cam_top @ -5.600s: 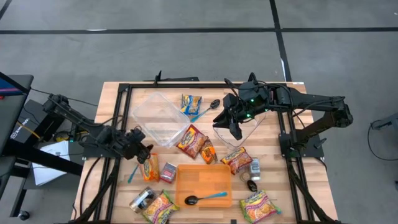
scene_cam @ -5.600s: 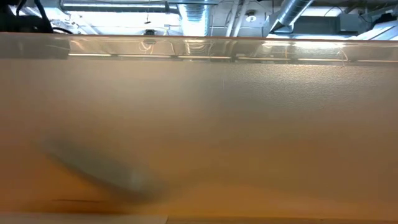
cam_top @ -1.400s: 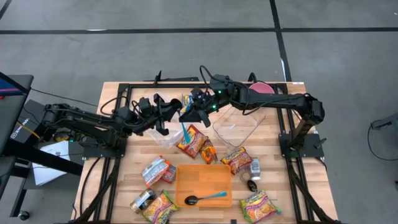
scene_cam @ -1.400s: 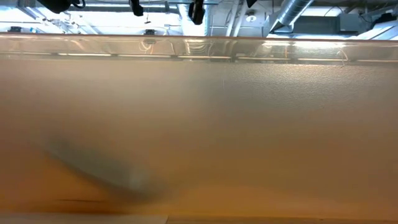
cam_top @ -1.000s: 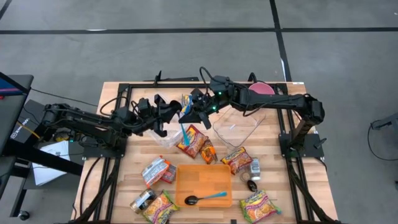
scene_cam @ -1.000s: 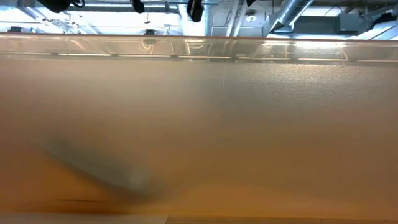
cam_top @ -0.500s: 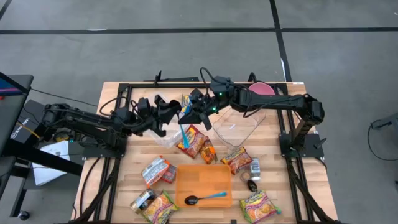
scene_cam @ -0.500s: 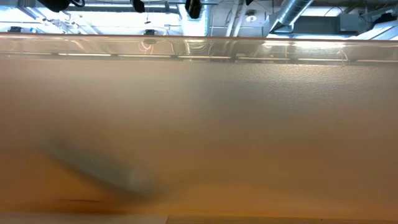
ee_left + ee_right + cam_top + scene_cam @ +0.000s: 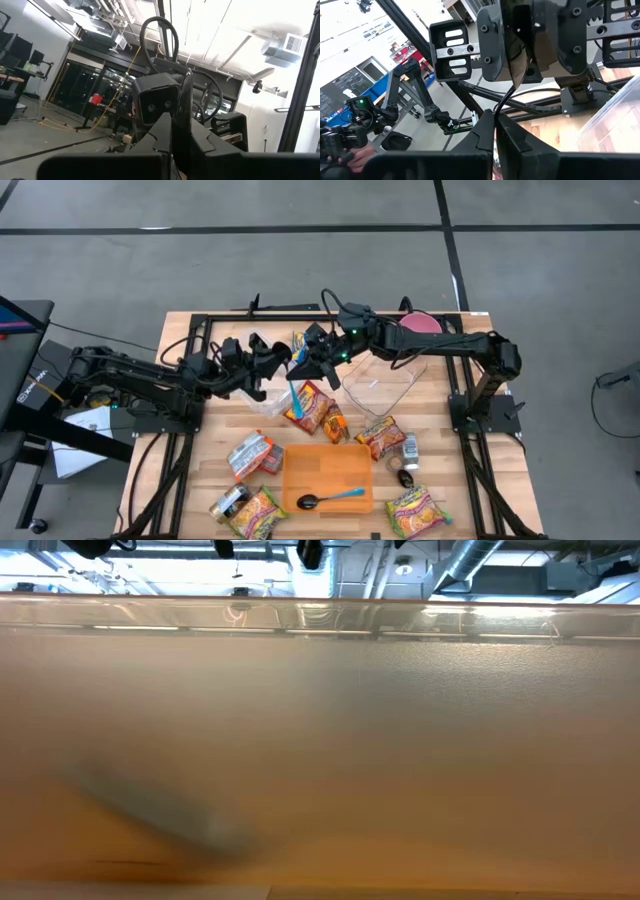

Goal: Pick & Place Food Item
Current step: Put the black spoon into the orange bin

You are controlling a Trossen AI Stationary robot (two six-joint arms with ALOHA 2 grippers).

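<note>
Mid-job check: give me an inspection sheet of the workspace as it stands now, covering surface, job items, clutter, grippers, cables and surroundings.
Surface: wooden slat table with a black metal frame.
Job's things: orange rectangular tray holding a black-bowled spoon with a blue handle; clear plastic tub near the right arm; colourful snack packets scattered, one orange-red packet at mid-table.
Clutter: pink round plate at the far edge; small dark items beside the tray, too small to identify.
Grippers: left gripper and right gripper both shut, raised and tip to tip at mid-table; a thin blue item hangs beneath them, which one holds it is unclear.
Cables: black cables loop along both arms.
Surroundings: grey floor; a person's hand seen in the background.
</note>
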